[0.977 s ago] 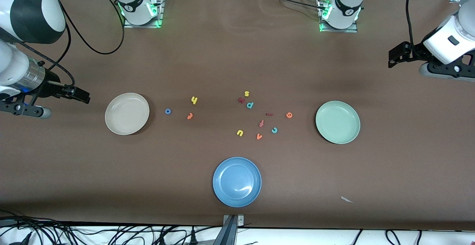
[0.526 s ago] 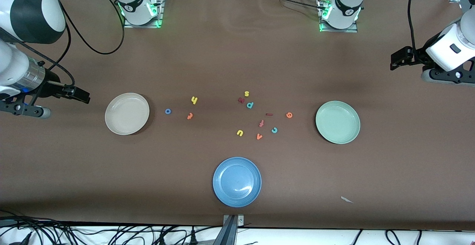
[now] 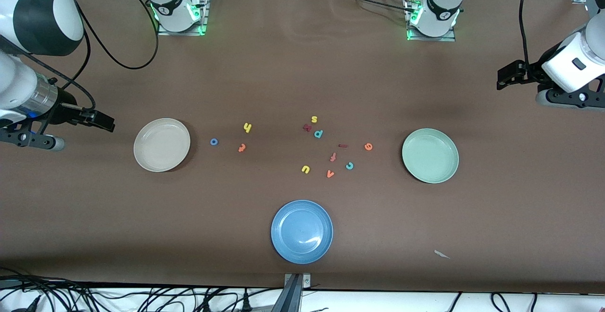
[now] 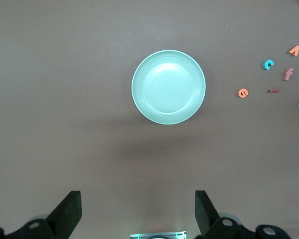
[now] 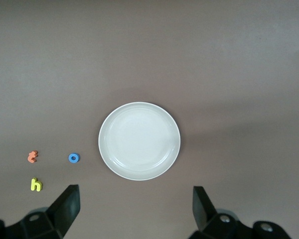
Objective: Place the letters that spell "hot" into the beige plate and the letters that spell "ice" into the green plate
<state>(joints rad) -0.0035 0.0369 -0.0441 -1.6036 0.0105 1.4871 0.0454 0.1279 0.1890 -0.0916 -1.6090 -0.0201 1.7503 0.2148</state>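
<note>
Over the surface's left-arm end, left pincer (image 3: 505, 76) has shifted slightly, wide & empty; right pincer (image 3: 101, 121) waits wide by beige plate (image 3: 161, 144). Letters untouched btwn it & green plate (image 3: 430, 155); nothing sorted yet.

The table (image 3: 425, 236) is covered in a matt brown, cloth-like sheet. The beige plate (image 3: 162, 144), green plate (image 3: 430, 155) and blue plate (image 3: 302, 231) look like smooth plastic with a soft sheen. The small coloured letters (image 3: 247, 127) look matt, like foam.
</note>
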